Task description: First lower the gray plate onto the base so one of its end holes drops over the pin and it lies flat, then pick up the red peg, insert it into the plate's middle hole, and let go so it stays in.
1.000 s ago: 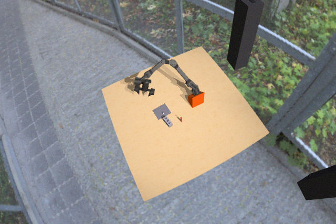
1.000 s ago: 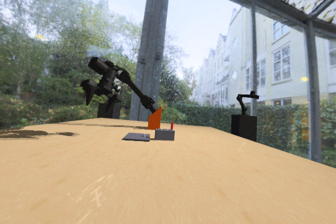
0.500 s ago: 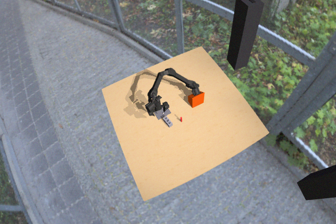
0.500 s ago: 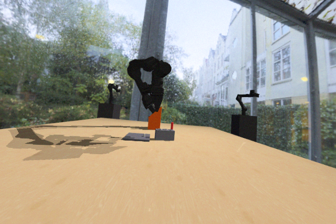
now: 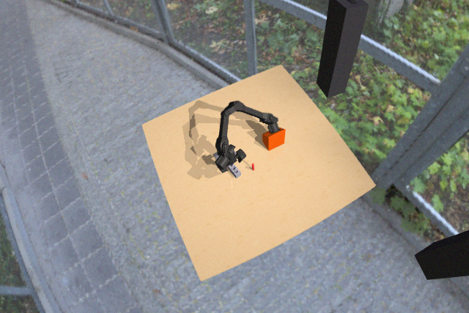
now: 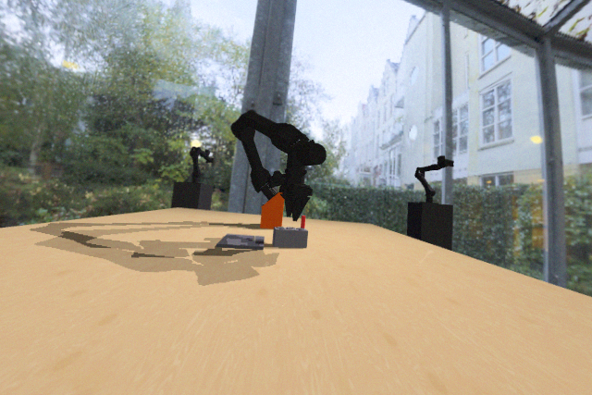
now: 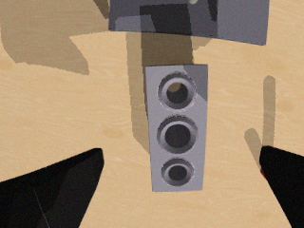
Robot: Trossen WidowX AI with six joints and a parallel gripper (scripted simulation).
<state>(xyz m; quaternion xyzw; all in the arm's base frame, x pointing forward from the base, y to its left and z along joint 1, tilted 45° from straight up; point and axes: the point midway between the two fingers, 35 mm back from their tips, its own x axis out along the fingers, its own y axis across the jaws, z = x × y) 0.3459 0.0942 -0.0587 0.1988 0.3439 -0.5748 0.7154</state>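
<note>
The gray plate (image 5: 235,171) (image 6: 289,239) (image 7: 155,119) is a thick bar with three holes facing up. It lies on the table, a short gap from the flat dark gray base (image 6: 230,243) (image 7: 242,21). A pale pin tip (image 7: 193,1) shows on the base at the wrist view's top edge. The red peg (image 5: 253,166) (image 6: 302,221) stands upright beside the plate; only a red sliver shows past the right finger in the wrist view. My gripper (image 5: 232,161) (image 6: 294,218) (image 7: 182,156) is open and empty, pointing down above the plate, its fingers on either side in the wrist view.
An orange block (image 5: 274,140) (image 6: 271,214) stands at the foot of my arm. The arm's shadow falls across the table (image 5: 264,207) and partly over the base. Black pedestals (image 5: 341,44) (image 6: 430,226) with other arms stand beyond the table.
</note>
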